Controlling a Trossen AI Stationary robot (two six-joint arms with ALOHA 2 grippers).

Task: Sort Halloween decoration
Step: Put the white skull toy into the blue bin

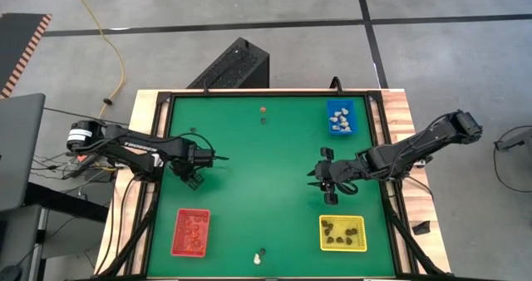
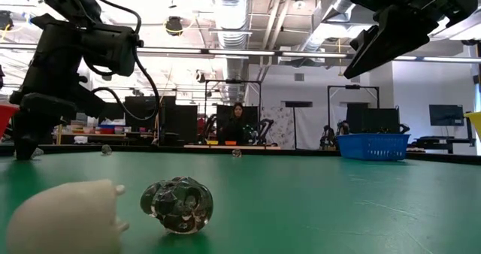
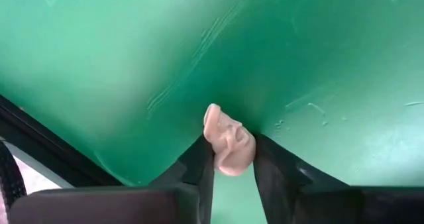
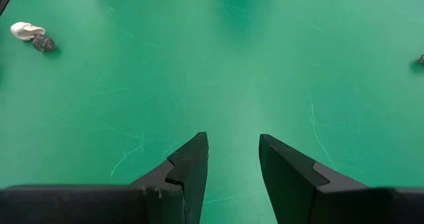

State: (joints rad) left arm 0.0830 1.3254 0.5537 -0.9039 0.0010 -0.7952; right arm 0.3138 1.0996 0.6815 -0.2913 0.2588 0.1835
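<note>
- The left gripper is over the mat's left side, around 9 o'clock from the centre, and it's pinching a little cream trinket between its fingertips. The left wrist view shows the two fingers tight against both its sides.
- The right gripper hangs over the right half, about 3 o'clock, fingers parted with nothing between them.
- The rest of the sorting looks mostly done to me: whitish bits in the blue tray at 1 o'clock, dark ones in the yellow tray at 5 o'clock, reddish ones in the red tray at 7 o'clock.
- Strays: a cream piece and a dark glossy piece lie just beside each other at the 6 o'clock edge, and two small specks sit up near 12.
- My guess is these things weigh next to nothing and are hard and lumpy, so they could squirt out sideways. Grabbing across the widest middle seems safest. The glossy one looks slicker.
- Only the left wrist view proves the grip; from above the trinket is hidden under the fingers. The low view gives the strays' shape and shine, while the top view shows which tray is which.
</note>
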